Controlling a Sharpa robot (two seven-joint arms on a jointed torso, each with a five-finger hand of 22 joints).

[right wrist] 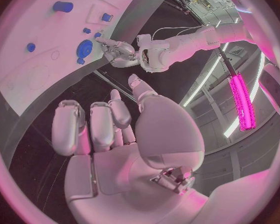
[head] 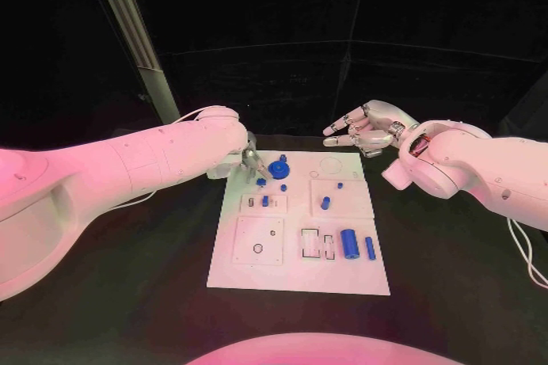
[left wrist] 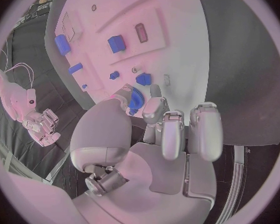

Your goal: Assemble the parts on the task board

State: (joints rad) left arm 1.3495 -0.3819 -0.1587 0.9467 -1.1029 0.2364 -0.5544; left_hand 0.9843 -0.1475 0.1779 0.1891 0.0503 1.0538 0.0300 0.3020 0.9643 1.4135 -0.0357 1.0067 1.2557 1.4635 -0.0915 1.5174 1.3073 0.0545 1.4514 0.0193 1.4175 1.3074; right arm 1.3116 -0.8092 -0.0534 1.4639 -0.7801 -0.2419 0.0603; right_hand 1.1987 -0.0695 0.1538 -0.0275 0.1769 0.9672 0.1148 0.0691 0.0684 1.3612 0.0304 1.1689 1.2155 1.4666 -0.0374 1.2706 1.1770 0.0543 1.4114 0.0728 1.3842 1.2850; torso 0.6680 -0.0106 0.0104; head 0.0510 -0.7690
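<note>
Up at the far left corner of the white task board (head: pixel 299 279), the left hand (head: pixel 248 161) has its fingertips down beside a round blue gear (head: pixel 281 172) that lies flat on the plate. From the left wrist view, the thumb and a fingertip (left wrist: pixel 154 92) sit close around a toothed blue piece (left wrist: pixel 135 100), but whether they actually pinch it or only touch it cannot be told. The other fingers are curled loosely toward the palm.

The right hand (head: pixel 363 130) hangs above the black table (head: pixel 457 254) just past the board's far right corner, well off the plate, fingers apart and slightly bent, with nothing in them.

Near the board's right edge lies a large blue cylinder (head: pixel 349 244), its long axis running from the near side to the far side, and a thinner blue pin (head: pixel 370 248) lies just beside it, parallel. Toward the middle, a short blue peg (head: pixel 325 203) stands on a raised square plate, and a smaller blue piece (head: pixel 265 200) sits on the raised plate to its left. A tiny blue stud (head: pixel 339 185) lies further back.
</note>
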